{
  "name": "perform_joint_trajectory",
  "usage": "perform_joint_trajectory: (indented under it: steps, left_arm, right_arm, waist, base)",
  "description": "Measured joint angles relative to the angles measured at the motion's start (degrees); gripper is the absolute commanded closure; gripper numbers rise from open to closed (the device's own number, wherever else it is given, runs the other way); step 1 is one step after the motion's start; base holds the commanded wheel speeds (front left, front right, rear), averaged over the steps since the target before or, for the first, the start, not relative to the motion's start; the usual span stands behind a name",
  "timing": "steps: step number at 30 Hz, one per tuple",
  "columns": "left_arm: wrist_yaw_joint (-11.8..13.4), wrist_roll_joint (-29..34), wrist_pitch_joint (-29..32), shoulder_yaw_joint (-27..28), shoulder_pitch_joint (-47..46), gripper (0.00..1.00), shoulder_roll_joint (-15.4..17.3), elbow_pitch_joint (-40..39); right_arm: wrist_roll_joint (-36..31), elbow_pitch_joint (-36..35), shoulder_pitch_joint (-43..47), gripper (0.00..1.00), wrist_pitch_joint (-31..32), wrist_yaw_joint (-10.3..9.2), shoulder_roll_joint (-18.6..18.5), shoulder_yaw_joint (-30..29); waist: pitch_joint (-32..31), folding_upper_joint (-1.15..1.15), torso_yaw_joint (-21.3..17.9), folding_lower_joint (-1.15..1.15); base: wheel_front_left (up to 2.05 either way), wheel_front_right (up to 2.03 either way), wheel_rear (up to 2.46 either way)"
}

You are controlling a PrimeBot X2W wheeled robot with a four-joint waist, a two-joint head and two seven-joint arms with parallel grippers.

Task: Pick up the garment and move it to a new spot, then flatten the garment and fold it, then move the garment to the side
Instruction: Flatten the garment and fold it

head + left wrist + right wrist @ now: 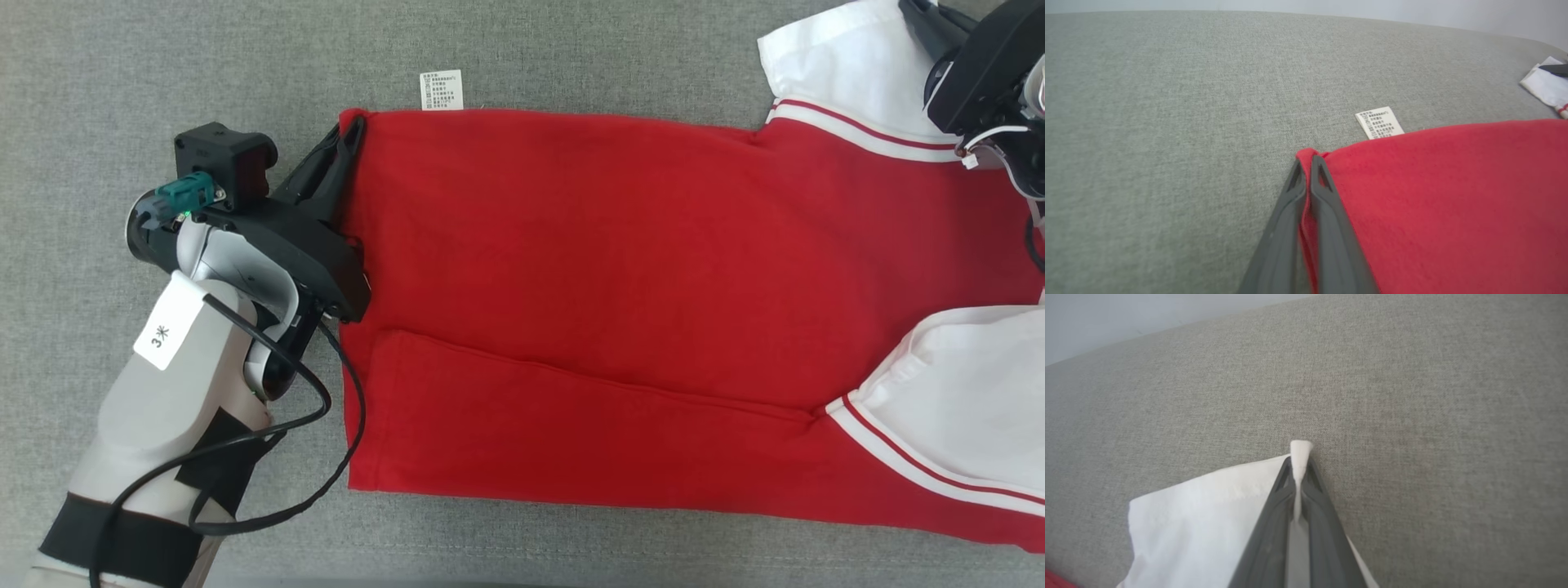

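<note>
Just left of the care label: pinched tight in the left gripper, fingers pressed together with a fold of red hem between them, at the corner of the garment nearest the label. Spread nearly flat on the grey surface, running rightward from the label, with the side opposite the label folded over onto the body. Judged to be folding, with one fold already made.

Hold that corner low and pull leftward, away from the label, only until taut. No lifting, to avoid dragging the whole body off its spot.

Far right of the label: closed likewise on the edge of the white sleeve, the right gripper, with a tuft of white poking past the tips. Draw both ends apart together and evenly, to keep the label-side edge straight. Ease off early rather than risk losing the thin sleeve cloth. Then fold the label side over, leaving the fold opposite in place.
</note>
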Motion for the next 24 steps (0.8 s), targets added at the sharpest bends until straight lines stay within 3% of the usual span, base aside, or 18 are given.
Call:
perform_joint_trajectory:
  steps: [12,24]
  left_arm:
    - [-0.4,-0.2,-2.1,-0.4,0.2,1.00,0.5,1.5]
    - [-0.5,-0.7,-5.5,-1.2,4.0,1.00,2.4,1.7]
  right_arm:
    - [1.7,-0.7,0.1,1.00,-2.4,0.00,-0.1,1.7]
    - [3.7,-6.2,3.4,1.00,-8.4,0.00,-1.1,5.0]
  waist:
    - [-2.2,0.00,-0.7,0.00]
    - [-5.4,0.00,-2.0,0.00]
  base:
    - [0.00,0.00,0.00]
    - [0.00,0.00,0.00]
